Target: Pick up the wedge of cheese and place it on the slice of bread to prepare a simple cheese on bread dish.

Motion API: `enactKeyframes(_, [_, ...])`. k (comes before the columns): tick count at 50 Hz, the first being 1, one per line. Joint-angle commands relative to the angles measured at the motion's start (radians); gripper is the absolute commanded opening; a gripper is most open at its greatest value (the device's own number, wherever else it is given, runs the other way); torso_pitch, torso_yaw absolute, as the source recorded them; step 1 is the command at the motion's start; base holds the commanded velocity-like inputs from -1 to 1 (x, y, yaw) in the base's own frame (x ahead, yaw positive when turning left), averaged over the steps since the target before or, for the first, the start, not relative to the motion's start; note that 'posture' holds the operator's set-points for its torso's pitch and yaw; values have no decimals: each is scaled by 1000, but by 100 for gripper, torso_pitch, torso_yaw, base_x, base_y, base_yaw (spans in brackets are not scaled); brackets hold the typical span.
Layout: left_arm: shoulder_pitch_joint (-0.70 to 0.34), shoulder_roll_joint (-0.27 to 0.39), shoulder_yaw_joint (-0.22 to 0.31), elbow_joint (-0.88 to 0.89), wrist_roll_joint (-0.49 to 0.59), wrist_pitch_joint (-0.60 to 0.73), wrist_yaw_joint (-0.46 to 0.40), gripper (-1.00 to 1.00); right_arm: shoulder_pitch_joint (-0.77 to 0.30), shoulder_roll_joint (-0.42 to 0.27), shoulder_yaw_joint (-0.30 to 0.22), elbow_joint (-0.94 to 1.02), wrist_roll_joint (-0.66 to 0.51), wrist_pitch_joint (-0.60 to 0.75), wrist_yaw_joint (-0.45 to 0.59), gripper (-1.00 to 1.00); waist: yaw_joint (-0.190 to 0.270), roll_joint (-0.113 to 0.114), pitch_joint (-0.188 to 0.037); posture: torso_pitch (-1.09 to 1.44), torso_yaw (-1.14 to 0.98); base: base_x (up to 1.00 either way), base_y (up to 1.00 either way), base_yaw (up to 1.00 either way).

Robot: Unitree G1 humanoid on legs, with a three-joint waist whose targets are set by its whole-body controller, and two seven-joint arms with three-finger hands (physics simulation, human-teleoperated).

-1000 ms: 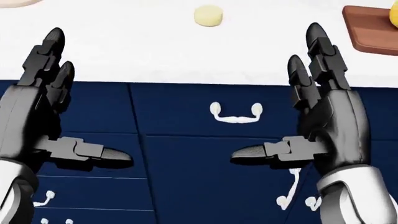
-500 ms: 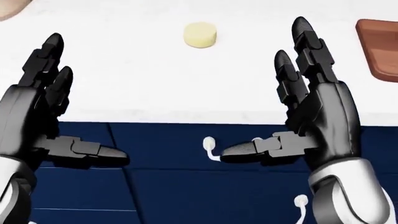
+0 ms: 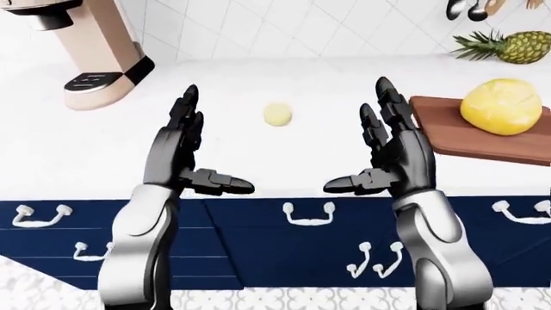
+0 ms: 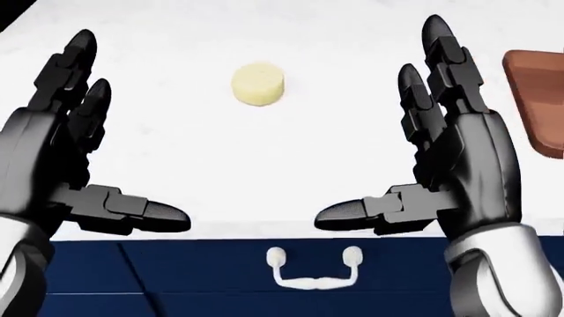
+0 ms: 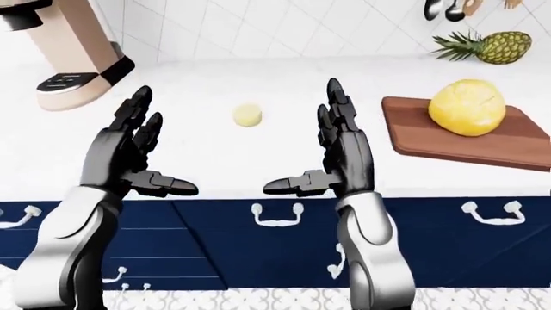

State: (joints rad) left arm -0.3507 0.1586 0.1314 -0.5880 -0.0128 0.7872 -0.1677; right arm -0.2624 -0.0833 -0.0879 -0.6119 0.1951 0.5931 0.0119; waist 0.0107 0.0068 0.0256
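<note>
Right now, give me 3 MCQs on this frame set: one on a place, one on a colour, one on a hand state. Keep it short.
1. In the left-eye view, where is the small pale yellow round piece?
A. on the wooden cutting board
B. on the white counter, between the two robot hands
C. under the coffee machine

2. What colour are the cabinet drawers below the counter?
A. navy blue
B. red
C. pale wood

3. What state are the left robot hand and right robot hand in?
A. both open and empty
B. left shut on the round piece
C. right shut on a drawer handle

Answers:
1. B: it lies on bare white counter, apart from the wooden cutting board and its big yellow lump.
2. A: the fronts are dark blue with white handles.
3. A: fingers are spread, thumbs out, nothing between them.
</note>
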Motion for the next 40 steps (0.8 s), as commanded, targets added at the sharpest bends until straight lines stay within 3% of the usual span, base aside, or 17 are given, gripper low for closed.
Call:
enactKeyframes(1, [-24,12,16,-29,4,-35,7,100,-29,1,4,-46,3,-35,8,100,6,-2,-20,0,0,0,44,0])
enactKeyframes(3, [-25,13,19,-29,3,-35,5,100,-33,3,3,-49,6,-32,7,100,10,31,-20,0,0,0,44,0])
enactKeyframes(4, [-24,13,19,-27,2,-38,5,100,-36,4,4,-53,6,-24,3,100,12,57,-29,0,0,0,45,0])
enactKeyframes(5, [-22,13,19,-23,2,-43,5,100,-36,4,5,-55,6,-22,2,100,16,32,-40,0,0,0,45,0])
enactKeyframes(7, [-17,11,18,-21,2,-49,5,100,-28,7,11,-54,2,-25,2,100,20,67,-18,0,0,0,42,0])
enactKeyframes(8, [-16,12,19,-23,2,-48,5,100,-24,7,14,-52,-1,-32,6,100,22,67,-17,0,0,0,43,0])
enactKeyframes(9, [-15,13,20,-25,1,-46,5,100,-20,9,12,-46,1,-40,9,100,19,63,-19,0,0,0,70,0])
enactKeyframes(13, [-17,13,19,-24,2,-46,5,100,-21,13,6,-47,9,-44,6,100,8,-7,5,0,0,0,42,0])
enactKeyframes(14, [-18,13,18,-24,2,-45,5,100,-22,11,4,-48,11,-43,6,100,3,8,8,0,0,0,0,0])
enactKeyframes(17, [-18,13,19,-22,2,-48,4,100,-22,9,2,-45,17,-48,6,100,-6,18,-11,0,0,0,0,0])
enactKeyframes(22, [-16,11,15,-22,3,-52,4,100,-67,-10,-2,-60,18,3,4,100,-3,23,-14,0,0,0,0,0])
enactKeyframes(31, [-13,11,18,-43,1,-36,-2,100,-153,-71,-47,-43,12,75,25,100,9,-4,-7,0,0,0,0,0])
enactKeyframes(33, [-16,11,17,-43,1,-33,-2,100,-194,-90,-50,-40,11,121,29,100,14,-19,-6,0,0,0,0,0])
enactKeyframes(35, [-16,10,16,-36,1,-41,-1,100,-219,-100,-35,-24,-11,135,40,100,20,-52,-10,0,0,0,0,0])
enactKeyframes(37, [-11,7,11,-27,4,-52,0,100,-258,-98,-30,-9,-20,153,45,100,22,-35,-6,0,0,0,0,0])
enactKeyframes(40, [-12,8,16,-33,1,-46,-1,100,-299,-89,-8,3,-41,174,56,100,16,-23,-21,0,0,0,0,0])
